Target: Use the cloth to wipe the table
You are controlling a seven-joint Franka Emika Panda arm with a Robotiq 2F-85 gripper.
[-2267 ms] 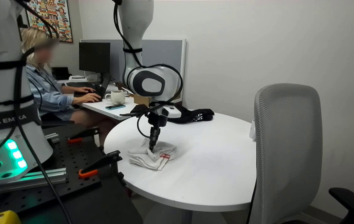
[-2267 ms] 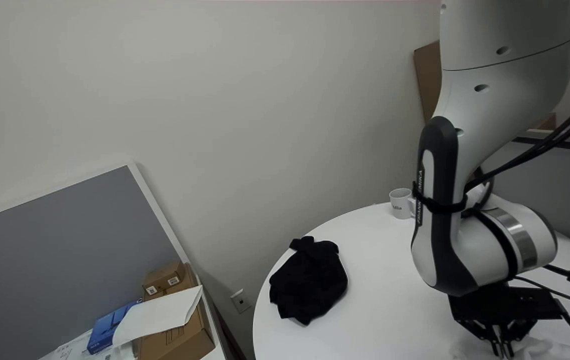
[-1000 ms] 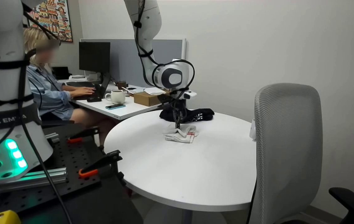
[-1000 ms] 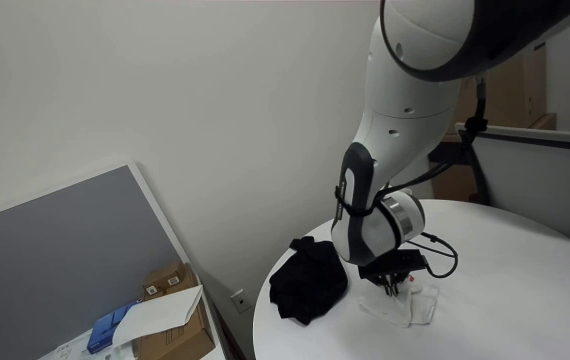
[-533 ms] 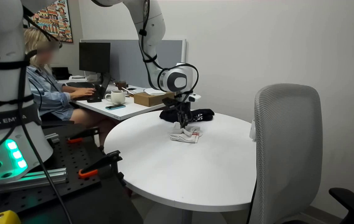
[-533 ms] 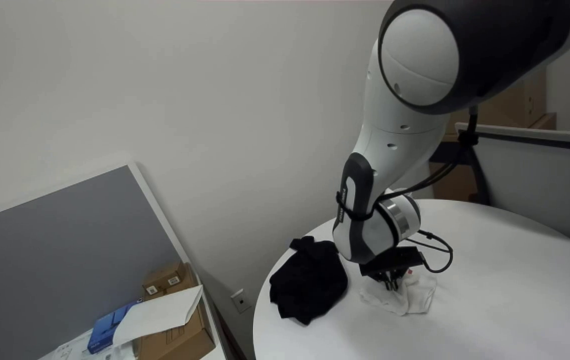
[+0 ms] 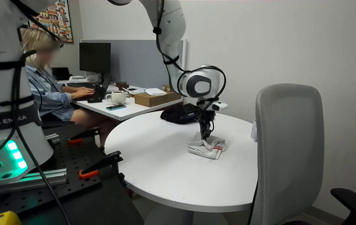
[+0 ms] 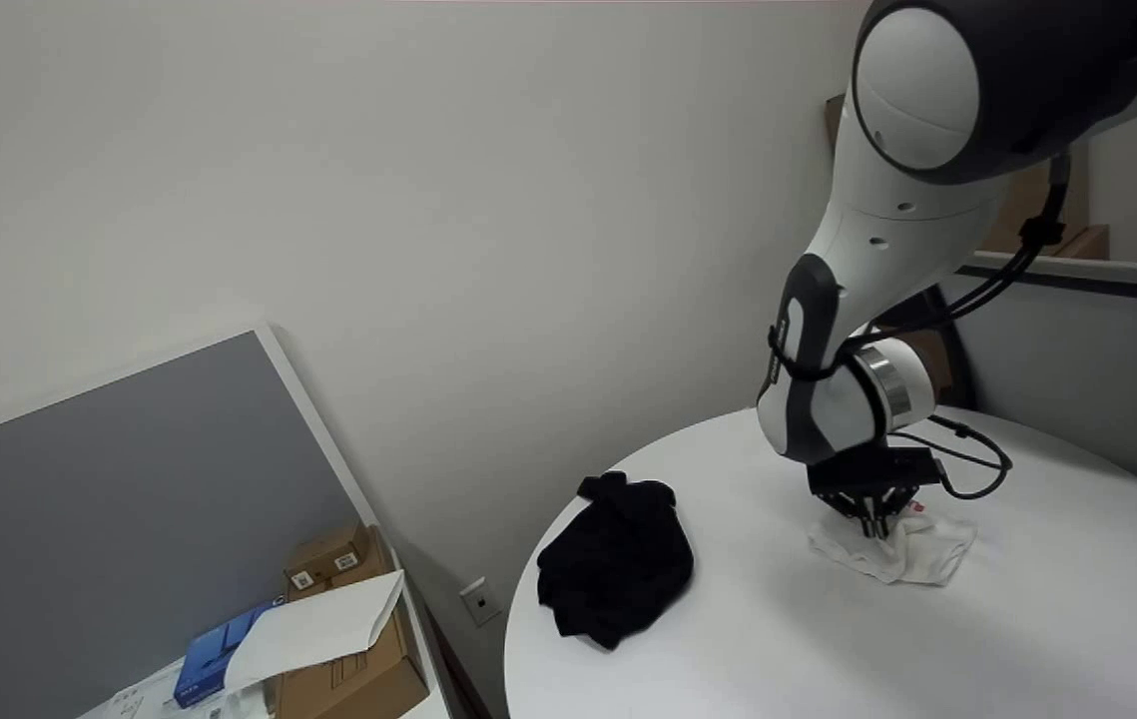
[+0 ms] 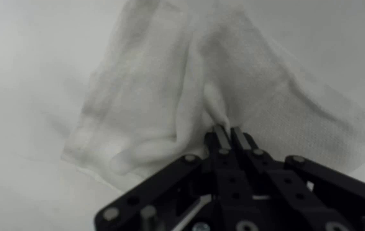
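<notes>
Cloth (image 9: pixel 150 93) blurred and cut off in wrist view; in an exterior view, person (image 7: pixel 51 87) at left, face (image 7: pixel 47 53) blurred; white object (image 7: pixel 254 130) at right, partly hidden by chair (image 7: pixel 290 137), identity unclear.

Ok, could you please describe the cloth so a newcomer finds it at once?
Start at the round white table beside the grey mesh chair. There, the end effector pinches a crumpled, whitish cloth. Its red stripes and pale colour set it apart from the black bundle on the same table.
</notes>
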